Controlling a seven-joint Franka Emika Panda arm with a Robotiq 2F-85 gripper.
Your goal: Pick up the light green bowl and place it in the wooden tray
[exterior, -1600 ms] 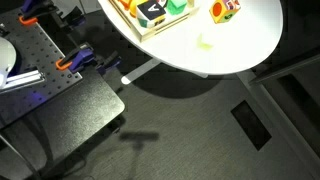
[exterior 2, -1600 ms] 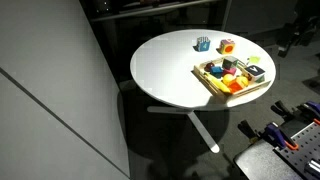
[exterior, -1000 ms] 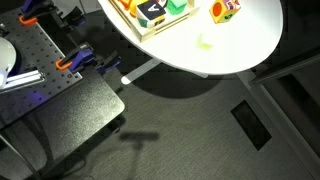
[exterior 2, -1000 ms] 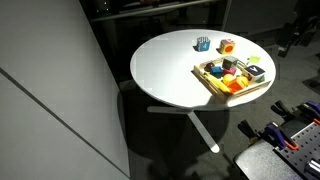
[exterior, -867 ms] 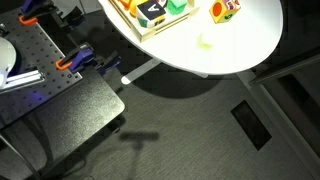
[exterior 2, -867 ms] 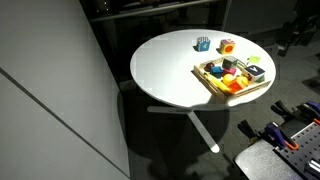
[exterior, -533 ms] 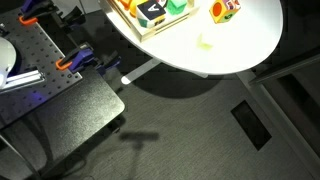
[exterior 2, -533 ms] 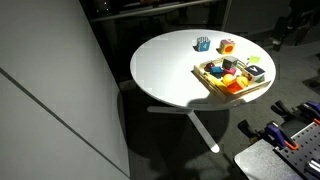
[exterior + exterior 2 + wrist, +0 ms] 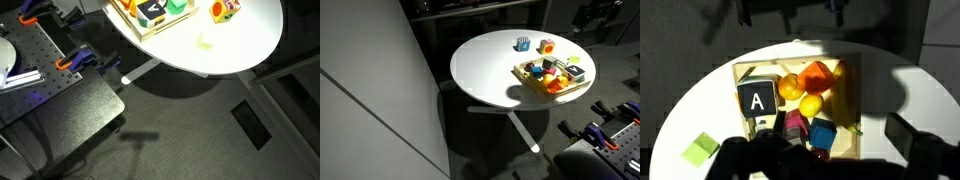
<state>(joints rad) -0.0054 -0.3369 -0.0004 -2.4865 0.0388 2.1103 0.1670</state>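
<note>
The gripper [image 9: 840,150] hangs high over the round white table [image 9: 250,45]; in the wrist view its two fingers show as blurred dark shapes set wide apart, with nothing between them, so the jaws look released and empty. The light green bowl [image 9: 205,42] sits alone on bare tabletop in an exterior view, outside the wooden tray [image 9: 165,27] and a little apart from its rim, with the orange-and-multicolour object [image 9: 225,10] just beyond it. In the wrist view the bowl [image 9: 700,148] lies far off to the lower left of the fingers, whereas the tray [image 9: 790,66] with its letter-A block [image 9: 756,100] fills the centre. The pick has not begun; I judge the next move to be a sideways shift towards that left edge, then a descent; being straight-sided, the bowl suggests a grip axis.
</note>
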